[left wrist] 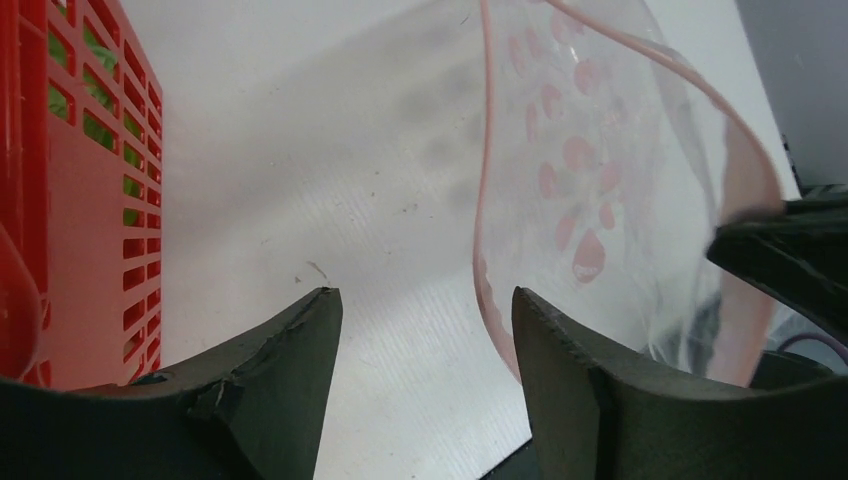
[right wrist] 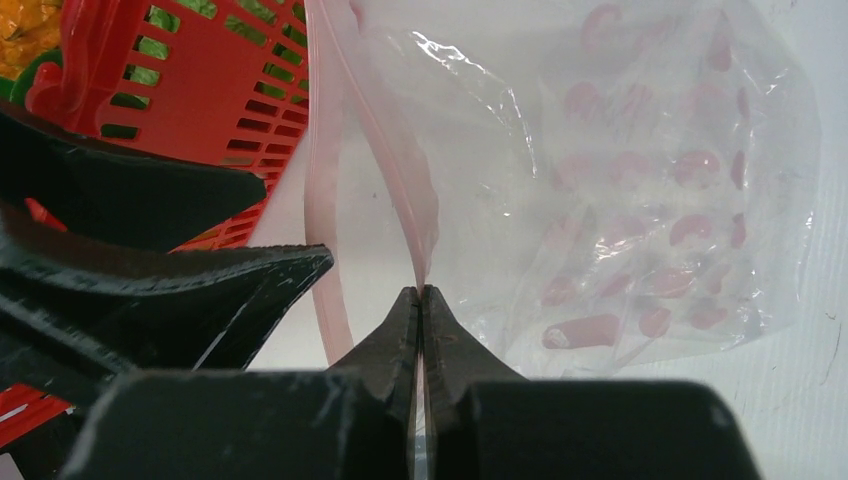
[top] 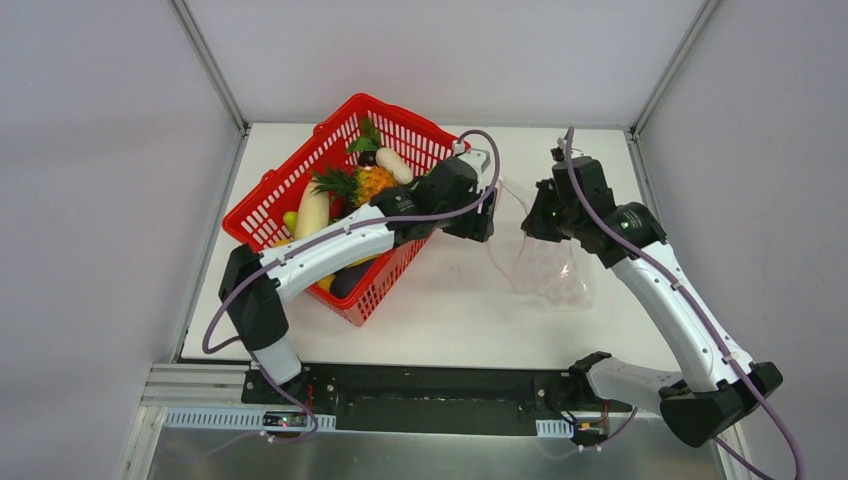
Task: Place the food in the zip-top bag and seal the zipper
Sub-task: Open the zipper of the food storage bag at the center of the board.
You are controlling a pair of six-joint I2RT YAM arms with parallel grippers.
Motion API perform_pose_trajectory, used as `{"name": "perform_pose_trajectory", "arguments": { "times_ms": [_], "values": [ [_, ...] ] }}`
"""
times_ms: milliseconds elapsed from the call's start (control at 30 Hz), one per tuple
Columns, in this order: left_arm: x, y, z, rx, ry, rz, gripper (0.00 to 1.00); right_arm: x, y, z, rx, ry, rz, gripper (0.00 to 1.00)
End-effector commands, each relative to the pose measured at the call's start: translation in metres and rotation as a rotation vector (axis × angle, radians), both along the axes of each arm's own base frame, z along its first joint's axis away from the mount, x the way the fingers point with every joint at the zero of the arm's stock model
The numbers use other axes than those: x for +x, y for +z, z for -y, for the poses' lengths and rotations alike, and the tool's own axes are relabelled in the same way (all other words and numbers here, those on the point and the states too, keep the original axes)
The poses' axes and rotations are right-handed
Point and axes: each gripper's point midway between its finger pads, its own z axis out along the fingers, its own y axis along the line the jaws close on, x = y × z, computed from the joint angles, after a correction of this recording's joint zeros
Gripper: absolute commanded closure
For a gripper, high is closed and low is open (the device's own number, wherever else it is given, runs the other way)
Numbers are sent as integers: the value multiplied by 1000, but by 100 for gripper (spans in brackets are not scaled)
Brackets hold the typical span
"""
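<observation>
The clear zip-top bag [top: 548, 268] with pink dots lies right of centre on the table, its mouth lifted. My right gripper [right wrist: 420, 296] is shut on the pink zipper [right wrist: 400, 170] strip at the mouth edge. My left gripper [left wrist: 420, 322] is open; the other side of the pink strip [left wrist: 484, 200] curves between its fingers, just inside its right fingertip. From above, the left gripper [top: 485, 222] and the right gripper [top: 527, 228] face each other at the bag's mouth. The food stays in the red basket: pineapple [top: 372, 185], white radishes [top: 312, 210], leafy green [top: 366, 138], eggplant [top: 346, 281].
The red mesh basket [top: 268, 195] stands left of centre, tilted, with my left arm reaching across its right side. It is close on the left in the left wrist view [left wrist: 90, 200]. White walls and metal rails enclose the table on three sides.
</observation>
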Motion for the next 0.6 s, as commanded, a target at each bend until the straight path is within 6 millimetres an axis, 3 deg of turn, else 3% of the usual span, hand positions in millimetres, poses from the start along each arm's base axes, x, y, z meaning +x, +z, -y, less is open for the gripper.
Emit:
{"name": "perform_pose_trajectory", "arguments": {
  "times_ms": [0, 367, 533, 567],
  "values": [
    [-7, 65, -1, -129, -56, 101, 35, 10, 6, -1, 19, -25, 41, 100],
    [-19, 96, -25, -134, -69, 167, 28, 9, 3, -7, 36, -4, 35, 100],
    [-15, 109, -63, -33, 8, 246, 13, 8, 4, -9, 43, 9, 35, 100],
    [-12, 110, -74, 1, 33, 262, 3, 8, 4, -9, 45, 12, 35, 100]
  ]
}}
